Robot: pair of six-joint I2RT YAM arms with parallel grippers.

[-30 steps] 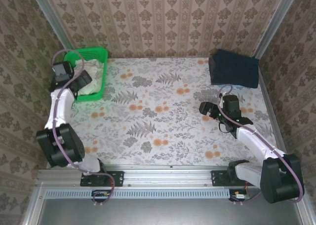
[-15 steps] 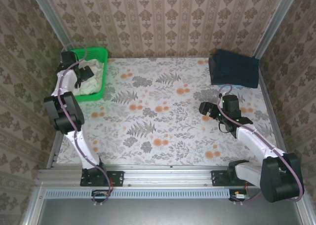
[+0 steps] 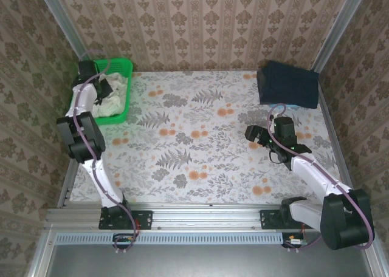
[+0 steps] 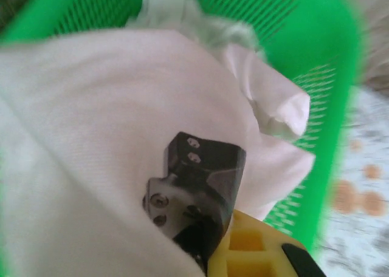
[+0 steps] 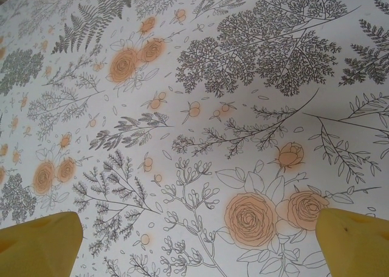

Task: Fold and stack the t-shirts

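One green basket (image 3: 121, 62) in the bench's (image 3: 200, 149) far-left corner holds heaped t-shirts (image 4: 91, 107), too bunched to count. The left jaws are buried among them, and I cannot tell their grip. The right jaws gape empty over open bench.

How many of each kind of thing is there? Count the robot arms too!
Robot arms: 2, the left arm and the right arm
Green basket: 1
Heap of white t-shirts: 1 (I cannot tell how many shirts are in it)
Dark block: 1
Total: 5
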